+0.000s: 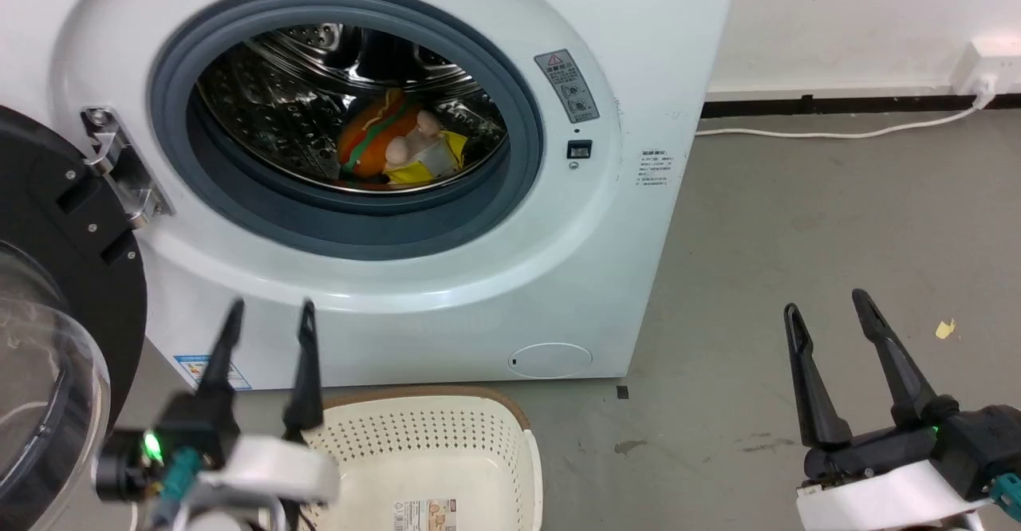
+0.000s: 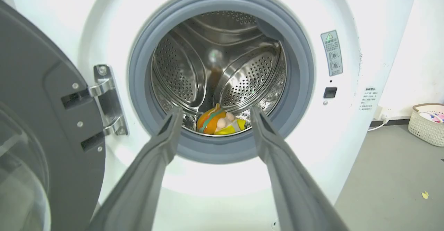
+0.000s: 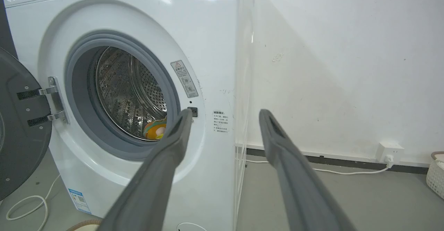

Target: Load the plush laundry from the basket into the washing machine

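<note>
Inside washing machine: plush laundry

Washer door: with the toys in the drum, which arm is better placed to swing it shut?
Left, probably. The open door hangs beside the open left gripper; the right gripper hovers over the floor past the washer's other side.

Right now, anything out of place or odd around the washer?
Minor only: a yellow scrap lies on the floor right of the washing machine, and there is a dark smudge near the basket. The plush laundry sits in the drum.
</note>
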Controlling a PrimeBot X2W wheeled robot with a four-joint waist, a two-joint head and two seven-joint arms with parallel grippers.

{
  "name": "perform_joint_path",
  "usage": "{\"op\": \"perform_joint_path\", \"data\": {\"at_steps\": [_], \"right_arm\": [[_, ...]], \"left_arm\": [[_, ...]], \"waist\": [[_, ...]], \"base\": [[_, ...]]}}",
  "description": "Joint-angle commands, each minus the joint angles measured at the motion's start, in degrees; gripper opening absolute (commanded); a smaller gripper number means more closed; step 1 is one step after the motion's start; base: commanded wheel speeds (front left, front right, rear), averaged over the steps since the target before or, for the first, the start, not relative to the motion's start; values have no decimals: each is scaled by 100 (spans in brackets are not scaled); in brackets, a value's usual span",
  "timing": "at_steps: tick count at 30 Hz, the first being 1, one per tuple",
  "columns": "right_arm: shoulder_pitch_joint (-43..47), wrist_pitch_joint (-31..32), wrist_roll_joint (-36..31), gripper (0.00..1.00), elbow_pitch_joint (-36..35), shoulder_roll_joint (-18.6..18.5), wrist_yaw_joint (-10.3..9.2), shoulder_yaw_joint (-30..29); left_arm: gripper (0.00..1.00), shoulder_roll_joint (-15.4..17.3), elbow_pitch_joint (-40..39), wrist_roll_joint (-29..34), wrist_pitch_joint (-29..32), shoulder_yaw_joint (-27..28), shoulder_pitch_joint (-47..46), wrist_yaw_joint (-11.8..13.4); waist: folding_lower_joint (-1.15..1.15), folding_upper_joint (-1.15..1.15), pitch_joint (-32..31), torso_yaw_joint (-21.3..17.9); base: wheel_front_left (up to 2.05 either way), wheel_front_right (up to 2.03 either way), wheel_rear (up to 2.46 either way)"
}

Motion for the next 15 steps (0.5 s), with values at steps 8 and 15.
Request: {"op": "perform_joint_path", "data": {"at_steps": [8, 15], "right_arm": [[289, -25, 83, 100, 151, 3, -5, -17], [349, -25, 151, 100, 262, 3, -5, 37]], "left_arm": [[100, -356, -16, 146, -24, -147, 784, 152], [100, -392, 181, 231, -25, -81, 877, 140]], "waist": [[2, 0, -81, 72], [2, 0, -84, 76]], "base": [[0, 0, 0], [0, 0, 0]]}}
